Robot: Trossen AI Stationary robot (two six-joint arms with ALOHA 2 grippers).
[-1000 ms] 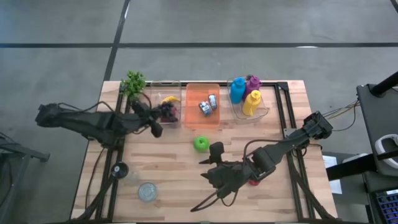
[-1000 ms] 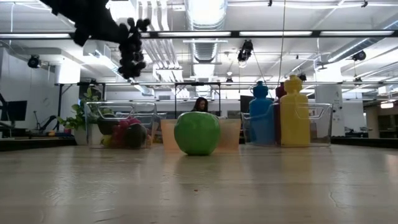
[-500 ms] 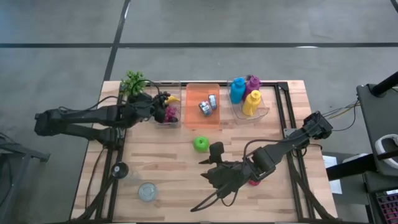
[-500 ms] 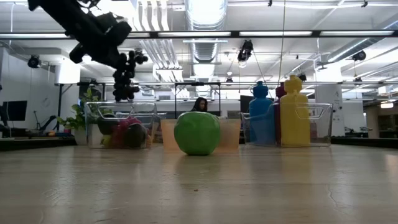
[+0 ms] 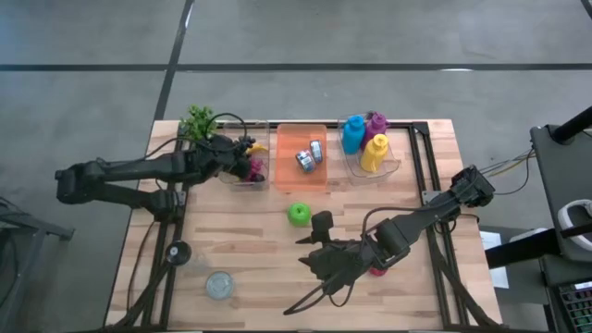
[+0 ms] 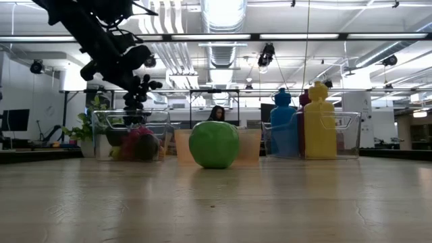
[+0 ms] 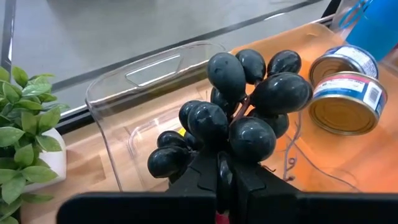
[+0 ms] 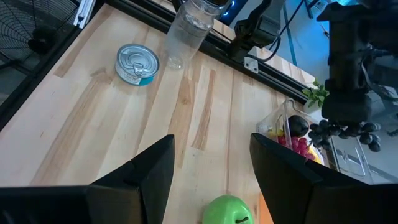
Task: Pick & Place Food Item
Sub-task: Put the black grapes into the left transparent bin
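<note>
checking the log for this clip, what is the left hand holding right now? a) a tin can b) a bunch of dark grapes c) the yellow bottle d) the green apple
b: the left hand is shut on the stem of the dark grapes, hanging over the clear bin, while the green apple sits free on the table.

Black grapes, bright green apple, orange bin, blue, purple and yellow bottles, pale wood desk.
</note>
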